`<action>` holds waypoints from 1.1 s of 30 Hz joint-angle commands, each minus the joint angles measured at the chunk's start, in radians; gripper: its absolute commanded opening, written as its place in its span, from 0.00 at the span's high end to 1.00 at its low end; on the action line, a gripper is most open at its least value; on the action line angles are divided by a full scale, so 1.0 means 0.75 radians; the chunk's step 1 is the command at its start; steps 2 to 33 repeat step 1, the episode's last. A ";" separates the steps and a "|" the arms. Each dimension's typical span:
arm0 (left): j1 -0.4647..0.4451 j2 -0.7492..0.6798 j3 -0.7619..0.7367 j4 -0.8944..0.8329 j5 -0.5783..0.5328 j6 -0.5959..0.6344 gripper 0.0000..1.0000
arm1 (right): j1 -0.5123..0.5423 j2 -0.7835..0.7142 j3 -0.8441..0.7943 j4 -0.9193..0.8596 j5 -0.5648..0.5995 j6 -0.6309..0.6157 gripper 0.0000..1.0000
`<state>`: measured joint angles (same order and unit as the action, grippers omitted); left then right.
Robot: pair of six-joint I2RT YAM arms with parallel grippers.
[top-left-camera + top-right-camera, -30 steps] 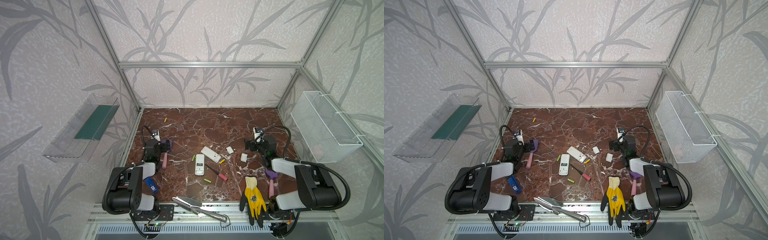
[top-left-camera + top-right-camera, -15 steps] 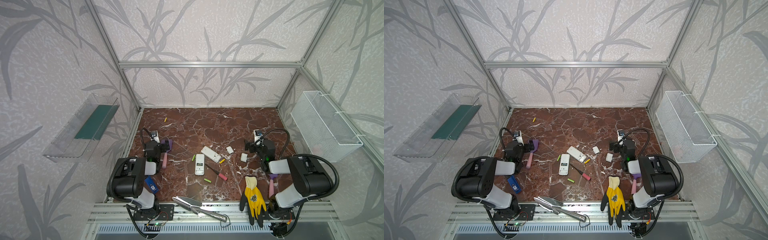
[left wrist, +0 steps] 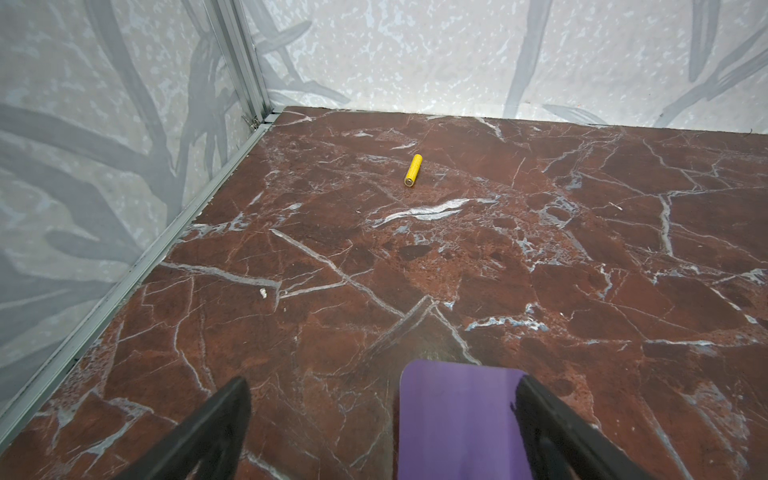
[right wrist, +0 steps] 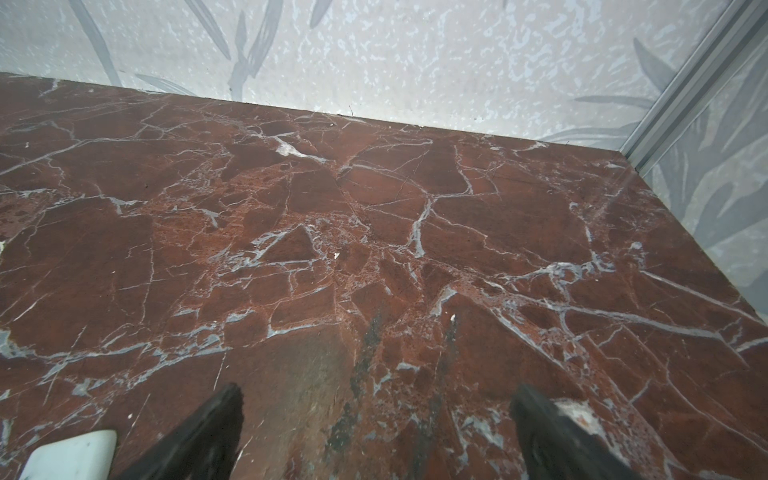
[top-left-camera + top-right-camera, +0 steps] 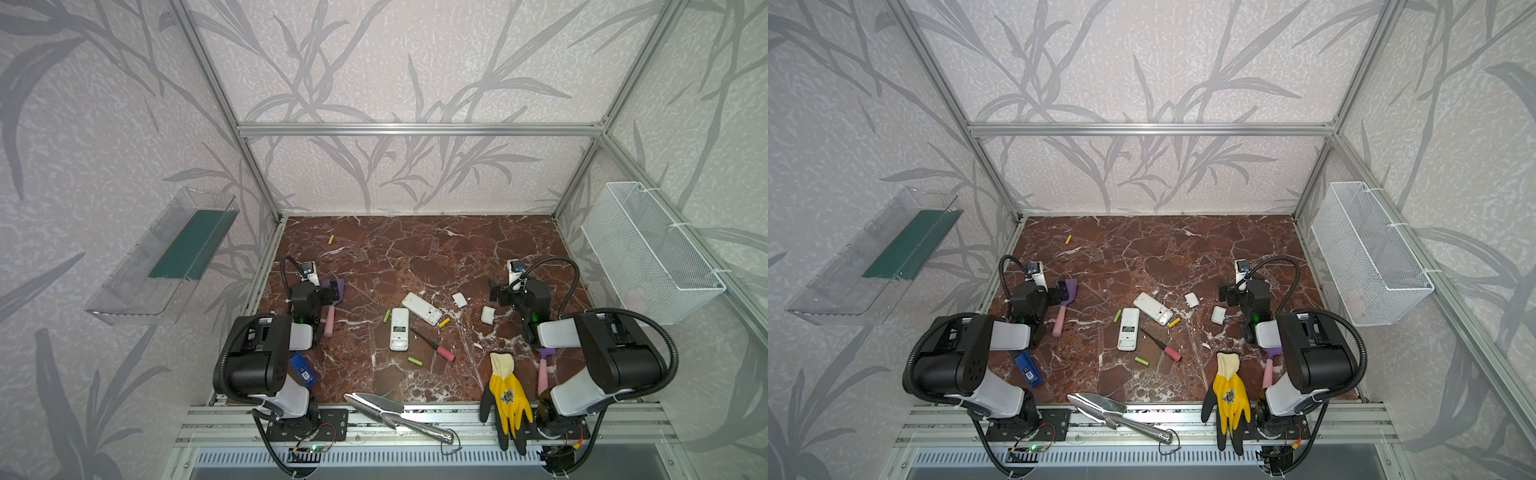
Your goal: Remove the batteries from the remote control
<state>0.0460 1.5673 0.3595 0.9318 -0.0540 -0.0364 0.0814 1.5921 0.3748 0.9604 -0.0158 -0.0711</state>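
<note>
No legible text; label (image 5: 400,328) on remote (image 5: 398,341) too small.

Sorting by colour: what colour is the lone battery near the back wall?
The battery is yellow; left wrist view.

Both top views are bright and evenly lit by soft light from above. Shadows on the table (image 5: 415,257) are faint and short. The trowel (image 5: 370,401) at the near rail shows white glare. Wide-angle bending curves the posts (image 5: 217,83) toward the edges. In the wrist views the table's veins are sharp at mid-distance, while the left claw (image 3: 382,390) and right claw (image 4: 376,399), close to the lens, are dark and blurred. A dim, soft shadow lies just ahead of each. The purple blade (image 3: 457,415) is fairly sharp.
</note>
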 commanded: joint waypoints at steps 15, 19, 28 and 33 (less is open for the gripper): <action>-0.004 0.000 0.023 0.014 0.004 0.014 0.00 | 0.000 -0.012 -0.002 0.026 0.015 0.012 0.01; -0.004 0.000 0.023 0.014 0.004 0.014 0.00 | 0.000 -0.012 -0.002 0.026 0.015 0.012 0.01; -0.004 0.000 0.023 0.014 0.004 0.014 0.00 | 0.000 -0.012 -0.002 0.026 0.015 0.012 0.01; -0.004 0.000 0.023 0.014 0.004 0.014 0.00 | 0.000 -0.012 -0.002 0.026 0.015 0.012 0.01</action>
